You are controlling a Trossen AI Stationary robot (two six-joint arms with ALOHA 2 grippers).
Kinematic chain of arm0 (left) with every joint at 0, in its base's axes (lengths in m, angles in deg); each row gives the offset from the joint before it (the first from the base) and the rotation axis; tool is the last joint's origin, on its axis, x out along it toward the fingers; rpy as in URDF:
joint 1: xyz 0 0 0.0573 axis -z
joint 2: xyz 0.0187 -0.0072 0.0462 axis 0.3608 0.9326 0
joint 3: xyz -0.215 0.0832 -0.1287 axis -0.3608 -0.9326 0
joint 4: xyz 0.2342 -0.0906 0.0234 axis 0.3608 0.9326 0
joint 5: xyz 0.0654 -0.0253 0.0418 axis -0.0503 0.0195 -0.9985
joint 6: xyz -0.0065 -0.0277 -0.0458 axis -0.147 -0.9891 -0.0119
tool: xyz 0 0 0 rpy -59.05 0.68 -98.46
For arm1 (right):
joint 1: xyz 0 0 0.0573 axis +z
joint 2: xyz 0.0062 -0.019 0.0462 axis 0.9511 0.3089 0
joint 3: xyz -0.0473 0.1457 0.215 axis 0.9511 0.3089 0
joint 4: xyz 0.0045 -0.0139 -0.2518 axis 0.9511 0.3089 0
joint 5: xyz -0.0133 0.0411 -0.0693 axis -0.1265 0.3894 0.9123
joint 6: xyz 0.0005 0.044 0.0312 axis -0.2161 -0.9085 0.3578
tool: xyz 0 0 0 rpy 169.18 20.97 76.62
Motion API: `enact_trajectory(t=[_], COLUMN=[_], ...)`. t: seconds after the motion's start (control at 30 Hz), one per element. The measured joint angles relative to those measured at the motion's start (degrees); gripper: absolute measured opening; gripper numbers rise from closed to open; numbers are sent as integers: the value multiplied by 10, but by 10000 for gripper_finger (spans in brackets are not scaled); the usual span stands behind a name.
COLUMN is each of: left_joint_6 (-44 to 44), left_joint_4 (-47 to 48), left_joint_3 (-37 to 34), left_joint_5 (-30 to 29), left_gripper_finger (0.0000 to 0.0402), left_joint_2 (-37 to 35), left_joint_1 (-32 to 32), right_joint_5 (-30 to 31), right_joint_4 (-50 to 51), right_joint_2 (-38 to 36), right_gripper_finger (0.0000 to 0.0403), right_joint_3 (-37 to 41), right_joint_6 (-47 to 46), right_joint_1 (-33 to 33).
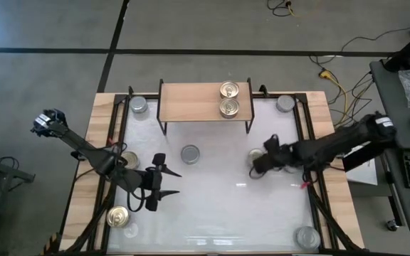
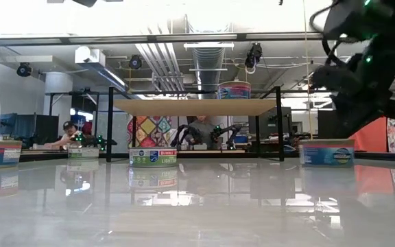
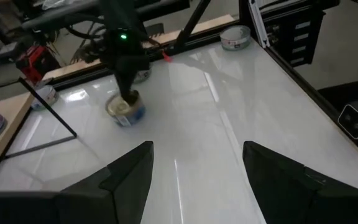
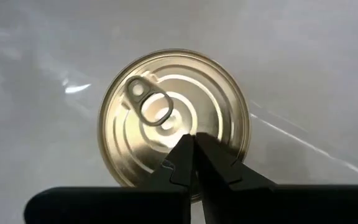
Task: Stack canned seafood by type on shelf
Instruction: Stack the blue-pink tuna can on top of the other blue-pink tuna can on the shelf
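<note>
From above, the shelf stands at twelve o'clock on the white counter; two gold-lidded tins sit touching one another on its right half; the low view shows only one tin up there, its printed side label visible instead of the lid. The right gripper, at three o'clock of the counter's middle, has its fingers pressed together, tips down over a gold-lidded tin; the right wrist view alone shows this tin's pull-tab lid and the closed tips lying across its rim, not clamped around it; the left wrist view catches the same tin from across the counter, under the other arm. The left gripper hovers at eight o'clock with its fingers apart and nothing between them. Loose tins lie about: a silver-lidded one near the middle, another gold-lidded tin at seven o'clock, grey-lidded tins at the far corners and one at five o'clock. The low view also shows people seated in the room behind.
</note>
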Motion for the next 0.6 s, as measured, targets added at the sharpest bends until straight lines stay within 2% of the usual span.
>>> enact_trajectory(t=[0.13,0.37,0.5,0.6], left_joint_6=[7,2,-18,-32], left_joint_4=[-24,-31,-33,-47], left_joint_3=[-1,-1,-5,-7], left_joint_5=[-1,-17,-25,-38], left_gripper_finger=[233,233,233,233], left_joint_2=[13,30,38,41], left_joint_1=[-1,-2,-2,-2], right_joint_5=[20,21,46,47], right_joint_4=[-55,-64,-58,-55], right_joint_2=[88,255,311,326], right_gripper_finger=[9,9,10,18], right_joint_3=[-46,-205,-298,-357], right_joint_6=[4,72,137,207], right_joint_1=[50,63,63,62])
